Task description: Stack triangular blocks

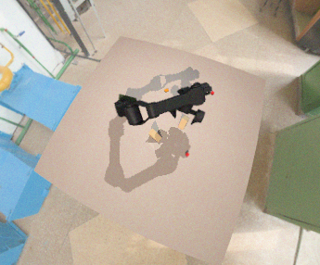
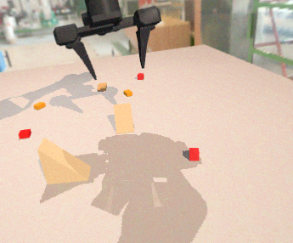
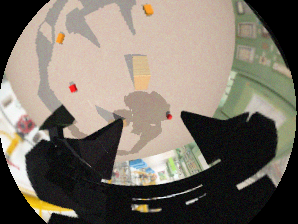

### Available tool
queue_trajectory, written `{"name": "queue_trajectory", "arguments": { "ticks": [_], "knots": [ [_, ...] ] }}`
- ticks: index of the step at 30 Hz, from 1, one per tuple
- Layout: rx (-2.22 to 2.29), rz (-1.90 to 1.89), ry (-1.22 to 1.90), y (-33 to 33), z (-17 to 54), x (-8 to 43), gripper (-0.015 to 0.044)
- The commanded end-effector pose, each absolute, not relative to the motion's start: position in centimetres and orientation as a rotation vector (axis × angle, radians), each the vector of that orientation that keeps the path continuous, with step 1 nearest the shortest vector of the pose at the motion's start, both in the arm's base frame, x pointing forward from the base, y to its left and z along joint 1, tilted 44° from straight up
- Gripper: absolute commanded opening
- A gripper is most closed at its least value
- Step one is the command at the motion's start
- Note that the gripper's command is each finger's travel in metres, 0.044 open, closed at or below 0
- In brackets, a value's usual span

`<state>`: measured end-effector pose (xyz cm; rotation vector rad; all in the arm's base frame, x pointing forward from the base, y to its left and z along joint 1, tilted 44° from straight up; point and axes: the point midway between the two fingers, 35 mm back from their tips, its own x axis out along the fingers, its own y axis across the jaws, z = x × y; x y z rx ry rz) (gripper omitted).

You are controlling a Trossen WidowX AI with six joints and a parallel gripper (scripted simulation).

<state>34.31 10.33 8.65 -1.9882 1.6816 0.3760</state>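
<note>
One tan triangular block (image 1: 184, 121) (image 2: 124, 119) (image 3: 142, 70) rests on the table. The other tan triangular block (image 1: 155, 134) (image 2: 61, 167) also rests on the table, a sloped face showing in the exterior view, where it is nearer the camera and to the left. The two blocks are apart. In the wrist view that second block is mostly hidden behind the left finger. My gripper (image 2: 120, 73) (image 3: 152, 117) is open with nothing between its fingers. It is raised above the table, clear of both blocks. How the first block's slope faces is hard to tell.
Small red cubes (image 2: 25, 133) (image 2: 140, 76) (image 2: 194, 154) and small orange pieces (image 2: 39, 105) (image 2: 128, 93) (image 2: 102, 87) are scattered around the blocks. The arm (image 1: 169, 104) reaches above the table (image 1: 192, 199), and its shadows fall near both blocks.
</note>
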Motion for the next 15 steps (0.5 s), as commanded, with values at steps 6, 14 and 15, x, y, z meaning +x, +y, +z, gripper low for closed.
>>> {"name": "queue_trajectory", "arguments": {
  "ticks": [6, 14, 15],
  "knots": [
    [-1.768, 0.593, 1.675, 8.5, 8.8, 33.5, 0.0440],
    [-1.281, 1.046, 1.213, 3.4, 7.9, 33.9, 0.0440],
    [-1.265, 1.062, 1.132, 3.0, 8.2, 34.1, 0.0440]
  ]
}}
